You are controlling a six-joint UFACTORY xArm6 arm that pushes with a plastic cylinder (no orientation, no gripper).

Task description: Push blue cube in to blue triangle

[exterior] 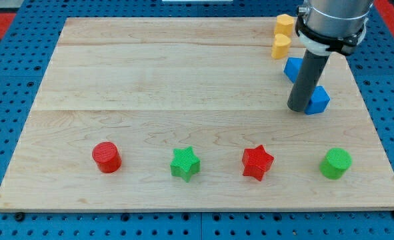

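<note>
My tip (299, 107) sits upper right of the frame, touching the blue cube's (317, 100) left face; the blue triangle (293, 69), probably that partly hidden block, waits just above. No fingers here.

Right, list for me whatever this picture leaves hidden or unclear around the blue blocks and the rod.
- My tip: its end sits against the blue cube; actual contact cannot be confirmed in the camera view.
- Blue cube: its left part is hidden behind the rod.
- Blue triangle: the rod covers its right side, so its shape is not fully visible.
- The gap between the two blue blocks: hidden by the rod.
</note>
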